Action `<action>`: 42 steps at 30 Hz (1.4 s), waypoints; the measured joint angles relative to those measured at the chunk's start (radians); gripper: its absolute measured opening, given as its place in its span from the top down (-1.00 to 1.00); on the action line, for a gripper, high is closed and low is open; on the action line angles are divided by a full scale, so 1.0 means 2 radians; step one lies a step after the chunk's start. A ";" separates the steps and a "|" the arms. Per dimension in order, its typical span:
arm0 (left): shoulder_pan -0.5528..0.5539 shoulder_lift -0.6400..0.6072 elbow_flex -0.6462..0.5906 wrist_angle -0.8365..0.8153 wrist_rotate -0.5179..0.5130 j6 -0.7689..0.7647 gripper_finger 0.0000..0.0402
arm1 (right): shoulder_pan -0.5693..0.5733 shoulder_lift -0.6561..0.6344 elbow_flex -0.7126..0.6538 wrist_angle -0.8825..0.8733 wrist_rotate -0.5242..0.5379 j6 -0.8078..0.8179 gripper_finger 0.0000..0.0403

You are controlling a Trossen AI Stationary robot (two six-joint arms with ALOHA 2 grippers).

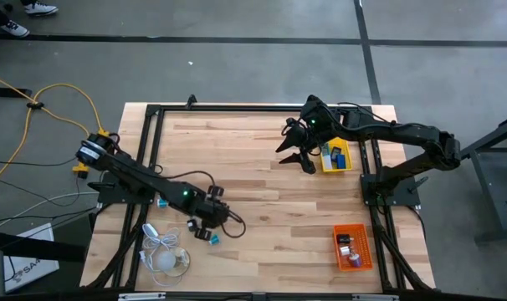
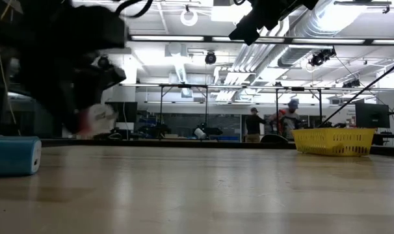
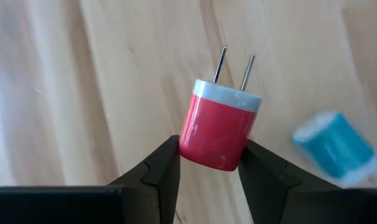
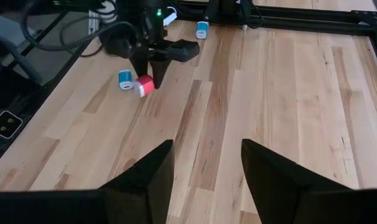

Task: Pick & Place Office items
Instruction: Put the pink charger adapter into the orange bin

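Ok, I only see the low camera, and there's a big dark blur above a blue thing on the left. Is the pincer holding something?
Observer: Yes. The left pincer is shut on a red plug charger, its prongs pointing away from the fingers.
Operator: And the blue thing?
Observer: That's a blue charger lying close beside the red one. Nothing grips it.
Operator: Where's the other arm?
Observer: The right pincer hangs open and empty, next to the yellow tray.
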 joint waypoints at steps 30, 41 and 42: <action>0.141 -0.003 0.089 0.184 -0.084 0.077 0.33 | 0.000 0.000 0.000 0.003 0.001 0.000 0.14; 0.117 -0.003 0.009 0.364 -0.088 0.000 0.33 | 0.000 0.000 0.000 0.003 0.001 0.000 0.14; 0.115 -0.003 -0.003 0.394 -0.094 -0.003 0.33 | 0.000 0.000 0.000 0.003 0.001 0.000 0.14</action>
